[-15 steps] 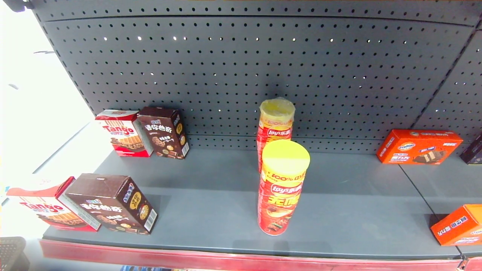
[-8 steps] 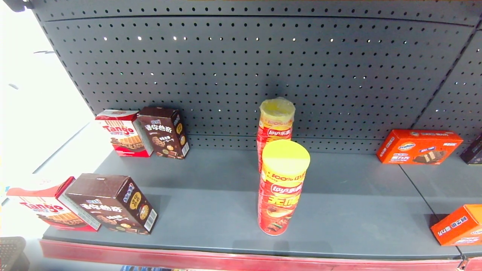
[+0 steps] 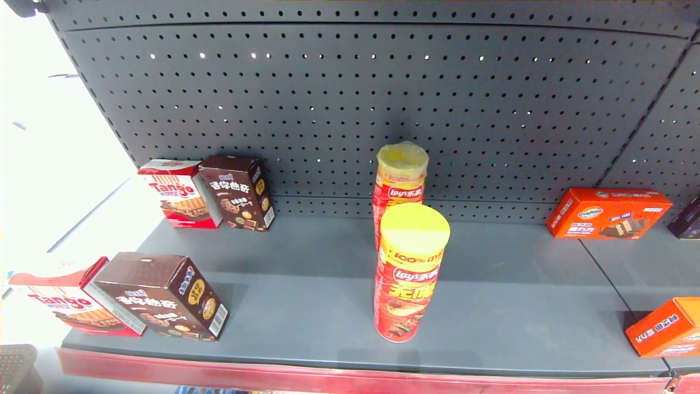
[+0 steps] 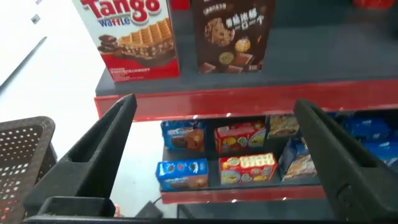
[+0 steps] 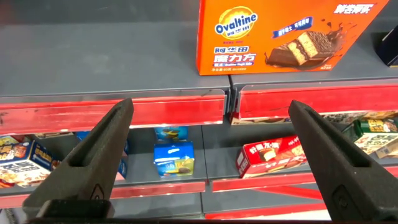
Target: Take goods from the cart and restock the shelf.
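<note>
Two red chip cans with yellow lids stand mid-shelf, one (image 3: 410,273) in front of the other (image 3: 399,180), on the grey shelf (image 3: 306,295). My left gripper (image 4: 214,155) is open and holds nothing; it hangs below the shelf's red front edge (image 4: 249,102), under a red-and-white wafer box (image 4: 134,34) and a brown cookie box (image 4: 233,34). My right gripper (image 5: 211,155) is open too, with nothing between its fingers, in front of an orange chocolate-bar box (image 5: 280,37) on the shelf. A dark mesh basket (image 4: 25,155) sits beside the left gripper.
Wafer and cookie boxes stand at the shelf's front left (image 3: 60,301) (image 3: 164,295) and back left (image 3: 178,191) (image 3: 238,191). Orange boxes sit at the back right (image 3: 607,212) and front right (image 3: 664,327). Lower shelves hold small boxes (image 5: 174,158). A perforated panel (image 3: 350,109) backs the shelf.
</note>
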